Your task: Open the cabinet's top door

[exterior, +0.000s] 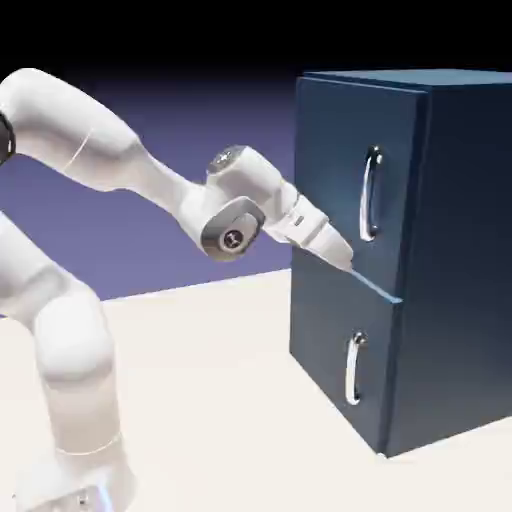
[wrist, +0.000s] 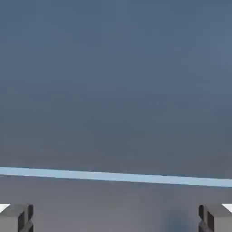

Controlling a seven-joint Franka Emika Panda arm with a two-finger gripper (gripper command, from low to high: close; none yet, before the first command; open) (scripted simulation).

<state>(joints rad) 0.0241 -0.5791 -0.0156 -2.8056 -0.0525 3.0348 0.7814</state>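
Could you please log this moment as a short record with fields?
cabinet: dark navy, upright on the table
top door: shut, long silver handle untouched
lower door: shut, shorter handle
claw: open, empty, close to the seam between the doors, beside and below the top handle
hand view: door panel and pale seam line, no handle

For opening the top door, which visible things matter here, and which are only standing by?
Part of the job:
- cabinet
- top door
- its long silver handle
- gripper, jaws open, near the seam between the doors

Standing by:
- lower door with its shorter handle
- table
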